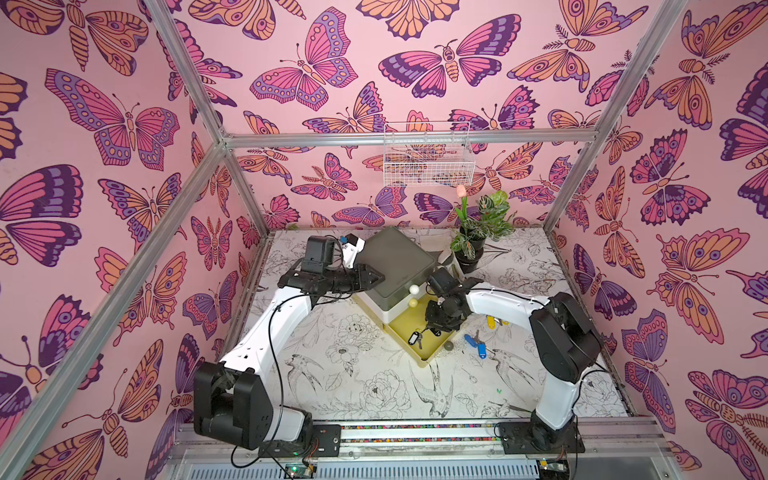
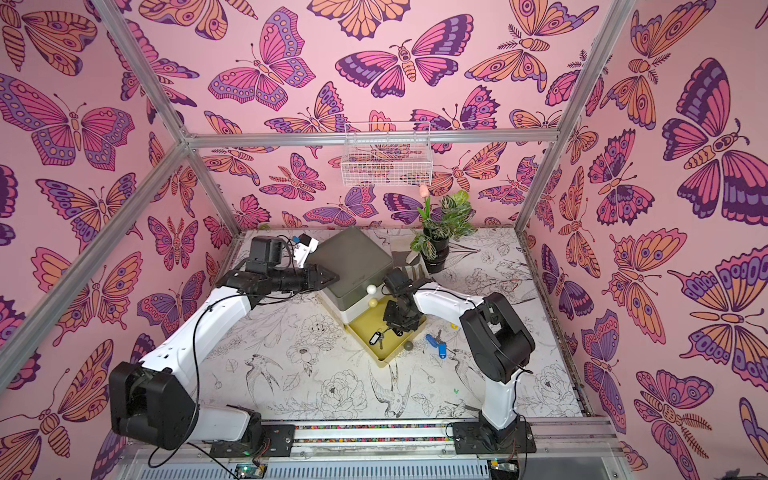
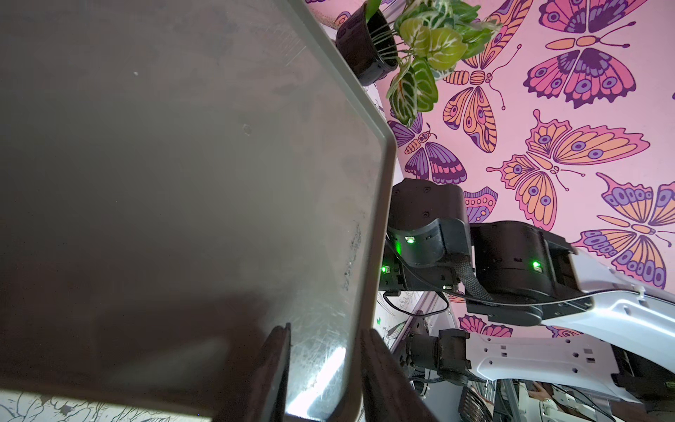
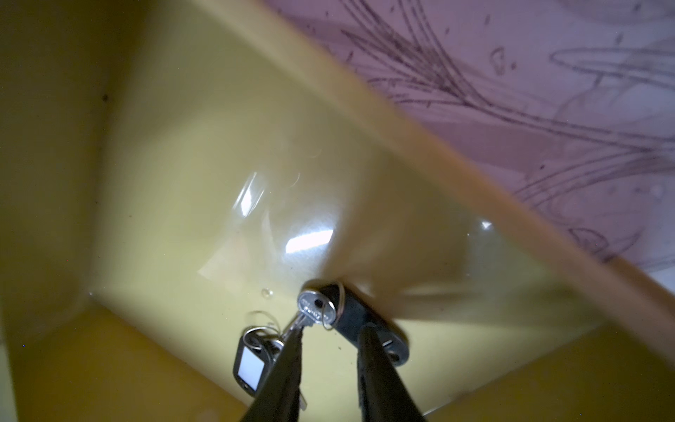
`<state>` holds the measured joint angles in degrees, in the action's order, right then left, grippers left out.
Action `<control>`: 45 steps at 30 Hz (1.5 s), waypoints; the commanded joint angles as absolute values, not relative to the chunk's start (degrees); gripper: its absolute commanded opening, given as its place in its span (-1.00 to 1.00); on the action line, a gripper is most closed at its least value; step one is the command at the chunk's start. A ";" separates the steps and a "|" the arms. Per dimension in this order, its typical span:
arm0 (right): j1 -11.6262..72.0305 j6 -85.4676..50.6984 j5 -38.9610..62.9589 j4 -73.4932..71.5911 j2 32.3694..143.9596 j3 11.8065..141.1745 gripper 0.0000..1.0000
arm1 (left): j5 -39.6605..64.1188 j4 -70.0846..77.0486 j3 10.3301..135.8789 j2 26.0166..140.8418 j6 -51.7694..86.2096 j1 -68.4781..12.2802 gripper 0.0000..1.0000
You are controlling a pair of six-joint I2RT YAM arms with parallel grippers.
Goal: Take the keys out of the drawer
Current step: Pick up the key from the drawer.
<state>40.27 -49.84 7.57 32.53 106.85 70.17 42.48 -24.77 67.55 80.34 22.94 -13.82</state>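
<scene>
- The yellow drawer (image 1: 407,322) stands pulled out of the grey cabinet (image 1: 395,257), toward the near right.
- The right end effector (image 4: 330,330) reaches down into the drawer. Its fingers are partly apart, astride a black-tagged key (image 4: 316,305).
- A second black-tagged key (image 1: 412,338) lies just beside it on the drawer floor.
- Blue-tagged keys (image 1: 481,351) and a yellow-tagged key (image 1: 491,322) lie on the bench (image 1: 332,386), right of the drawer.
- The left end effector (image 3: 327,329) is partly open on the rim of the cabinet top.
</scene>
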 commanded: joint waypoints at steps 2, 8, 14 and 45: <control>40.70 -49.31 5.80 33.78 108.41 72.40 -0.44 | 42.36 -26.71 65.40 80.00 21.40 -12.96 -0.25; 40.78 -48.95 5.67 34.14 109.34 73.21 -0.48 | 42.62 -26.73 65.00 79.97 21.18 -12.57 -0.25; 40.78 -48.65 5.63 34.24 110.02 73.21 -0.56 | 42.85 -26.72 64.91 80.20 21.09 -12.31 -0.25; 40.74 -47.59 3.52 32.61 99.66 69.87 -1.00 | 42.71 -26.69 66.43 79.90 22.32 -12.24 -0.24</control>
